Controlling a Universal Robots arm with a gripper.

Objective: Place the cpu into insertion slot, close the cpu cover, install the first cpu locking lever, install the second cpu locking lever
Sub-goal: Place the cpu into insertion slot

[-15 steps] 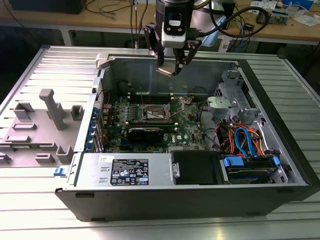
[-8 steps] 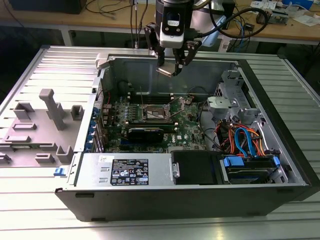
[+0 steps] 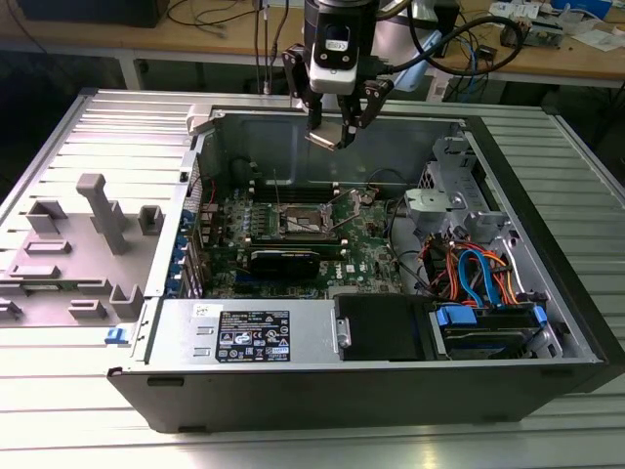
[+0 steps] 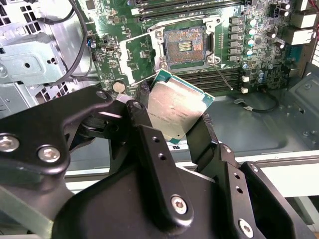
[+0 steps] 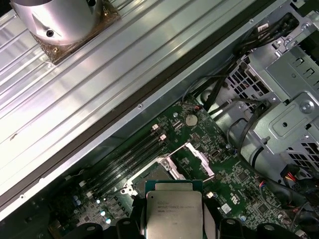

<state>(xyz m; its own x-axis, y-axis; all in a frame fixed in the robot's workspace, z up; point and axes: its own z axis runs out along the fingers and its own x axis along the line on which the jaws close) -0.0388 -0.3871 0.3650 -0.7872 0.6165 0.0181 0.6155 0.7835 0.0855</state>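
My gripper [image 3: 330,132] is shut on the cpu [image 3: 325,139], a small square chip with a silvery top held tilted by its edges. It hangs above the open computer case, over the rear wall, higher than and behind the insertion slot [image 3: 298,223]. In both wrist views the cpu [image 4: 174,109] [image 5: 173,211] sits between the black fingers [image 4: 149,144]. The insertion slot [image 4: 184,45] lies bare on the green motherboard [image 4: 124,25]. Beside it, the cpu cover [image 4: 142,59] [image 5: 197,159] is swung open. A thin locking lever [image 4: 222,72] stands raised beside the slot.
A grey fixture plate with upright blocks [image 3: 78,244] lies at the exterior view's left. Inside the case are a long black card [image 3: 283,259], a power supply box [image 3: 244,332] and a drive cage with blue and orange cables [image 3: 469,264]. Memory slots [image 4: 189,6] run beside the socket.
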